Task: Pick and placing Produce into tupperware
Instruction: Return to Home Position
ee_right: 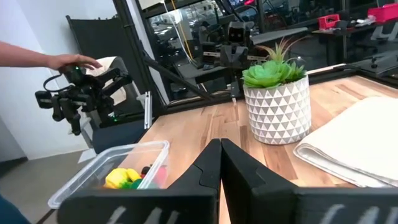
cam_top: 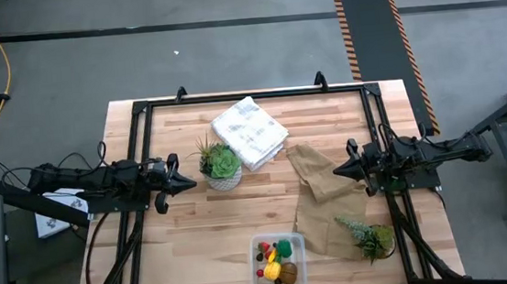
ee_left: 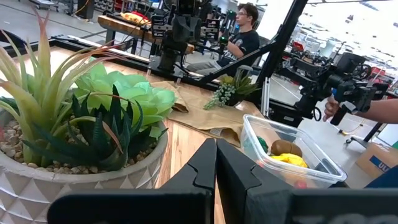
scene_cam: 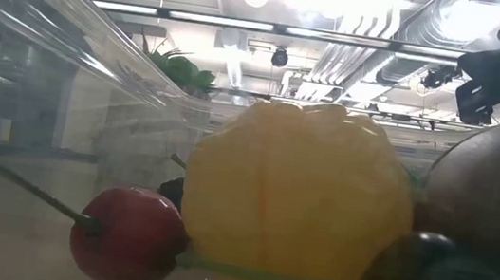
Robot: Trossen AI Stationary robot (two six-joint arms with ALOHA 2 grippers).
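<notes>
Wooden table (cam_top: 182,245), succulent (cam_top: 222,166) before left jaws, paper bag (cam_top: 319,212) under right jaws

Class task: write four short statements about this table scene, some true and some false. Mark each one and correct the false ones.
1. The toy produce lies inside the clear plastic box. True.
2. The left claw grips a yellow lemon. False: it is shut on nothing, beside the potted succulent.
3. The right claw is shut and empty. True.
4. The clear plastic box stands midway between the two claws. False: it stands near the table's front edge, away from both.
</notes>
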